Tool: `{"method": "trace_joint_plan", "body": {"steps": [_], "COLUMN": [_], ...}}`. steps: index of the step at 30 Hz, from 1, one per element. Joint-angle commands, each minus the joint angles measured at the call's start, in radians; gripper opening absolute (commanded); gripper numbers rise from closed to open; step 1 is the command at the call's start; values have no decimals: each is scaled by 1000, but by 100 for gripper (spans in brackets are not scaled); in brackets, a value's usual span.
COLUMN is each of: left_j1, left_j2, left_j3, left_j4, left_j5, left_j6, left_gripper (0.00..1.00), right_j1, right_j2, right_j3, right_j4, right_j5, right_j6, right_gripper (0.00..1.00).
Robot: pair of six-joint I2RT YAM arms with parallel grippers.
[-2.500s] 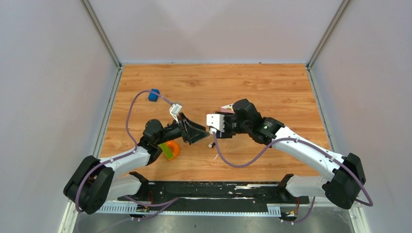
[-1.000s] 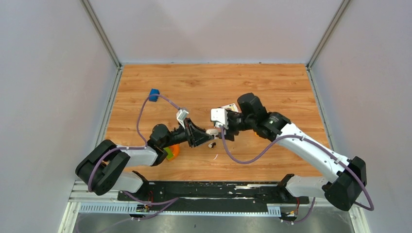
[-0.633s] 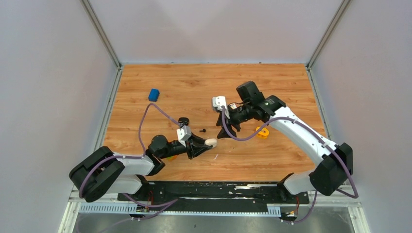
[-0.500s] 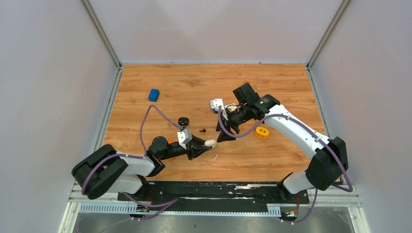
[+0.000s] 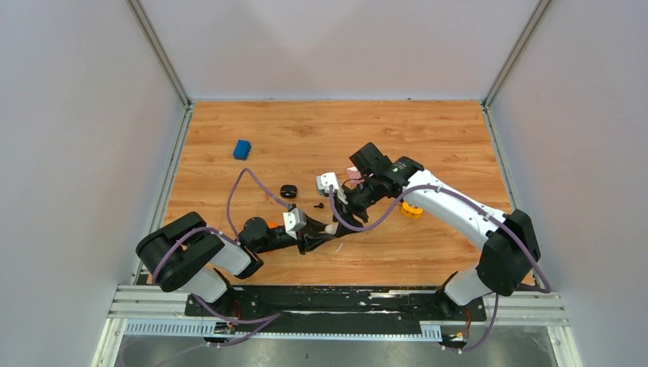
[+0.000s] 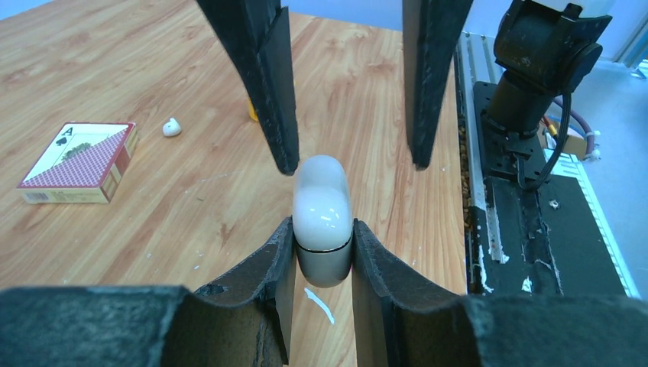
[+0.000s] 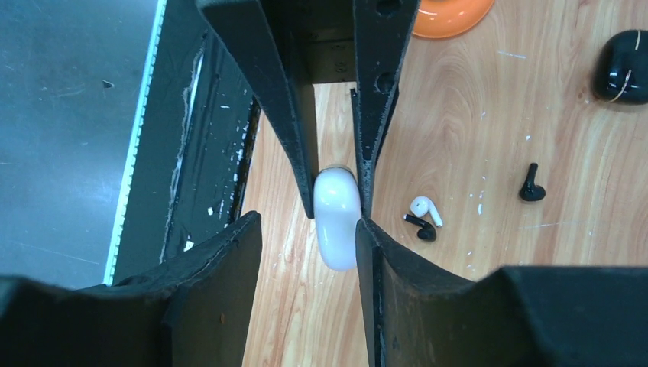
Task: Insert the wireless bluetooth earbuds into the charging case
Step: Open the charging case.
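Note:
My left gripper (image 6: 322, 229) is shut on the lower half of a white charging case (image 6: 322, 210), held low over the wood near the table's front (image 5: 330, 228). My right gripper (image 7: 309, 229) is open and straddles the case's rounded top (image 7: 336, 222). Its right finger lies against the case, and a gap shows on the left side. In the left wrist view its fingers (image 6: 264, 84) hang down either side of the lid. One black earbud (image 7: 531, 187) lies on the wood (image 5: 319, 205). Another and a white one lie together close beside the case.
A black rounded case (image 7: 620, 65) sits behind the earbuds (image 5: 288, 191). An orange piece (image 7: 451, 11) lies under the left arm. A yellow ring (image 5: 413, 209), a card box (image 6: 76, 162) and a blue block (image 5: 242, 149) are spread over the table.
My right arm has come toward the table's front to the left gripper, and its jaws are now around the case's top. The left gripper keeps its hold on the case.

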Motion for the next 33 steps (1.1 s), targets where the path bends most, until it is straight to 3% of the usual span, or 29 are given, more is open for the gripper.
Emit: {"method": "trace_joint_plan", "body": {"steps": [1,14,21,26,31,33], "left_j1": [-8,-11,-11,-12,-12,-12], "left_j2": [-22,-11,-11,-5,3,10], "left_j3": [-7,7,7,11,13,13], "left_j4": [140,142,142,142,143,142], "left_j5": [13,36,33,29,21,15], "left_j6": [1,-27,-31,-31,-28,-28], "left_gripper": [13,13,15,16,15,20], "right_j1": [5,5,8,11,11,10], "right_j2": [10,19,49,54,55,51], "right_j3": [-13,-34,-13,-9,-10,-7], "right_j4": [32,71,34,17,5,-3], "right_j5": [37,64,47,47,49,53], "right_j6": [-33,-28,-44,-48,-59,-64], "right_gripper": [49,47,29,32,21,15]}}
